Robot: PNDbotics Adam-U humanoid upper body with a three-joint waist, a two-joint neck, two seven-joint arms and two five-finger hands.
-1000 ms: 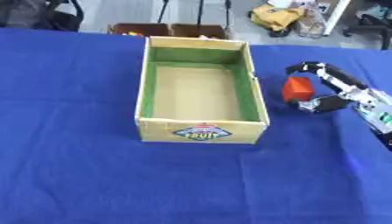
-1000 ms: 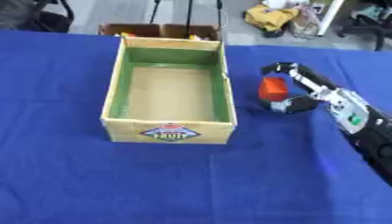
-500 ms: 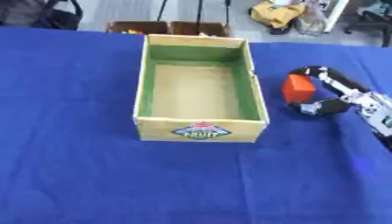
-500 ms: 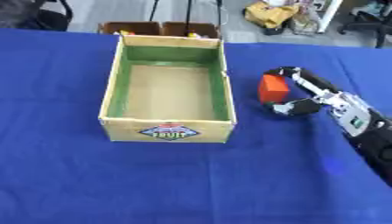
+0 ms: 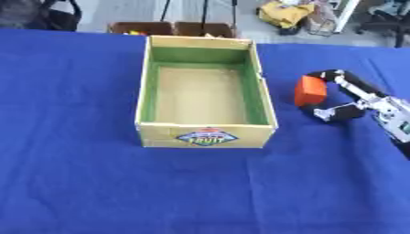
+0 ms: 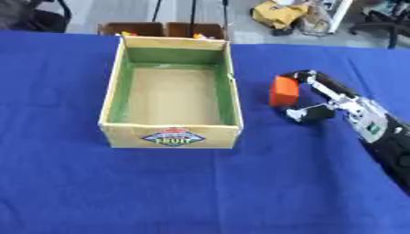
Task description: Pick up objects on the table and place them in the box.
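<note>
While the box (image 5: 207,135) front reads "FRUIT", the right hand (image 6: 328,100) has its fingers (image 6: 303,75) open around an orange block (image 6: 283,91).

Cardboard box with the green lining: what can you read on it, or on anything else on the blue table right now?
"FRUIT": on the diamond-shaped label on the near outer wall of the cardboard box; smaller print in that label is too blurred to read.
Orange block, at the right hand: no text visible.
Blue tablecloth: none.
</note>
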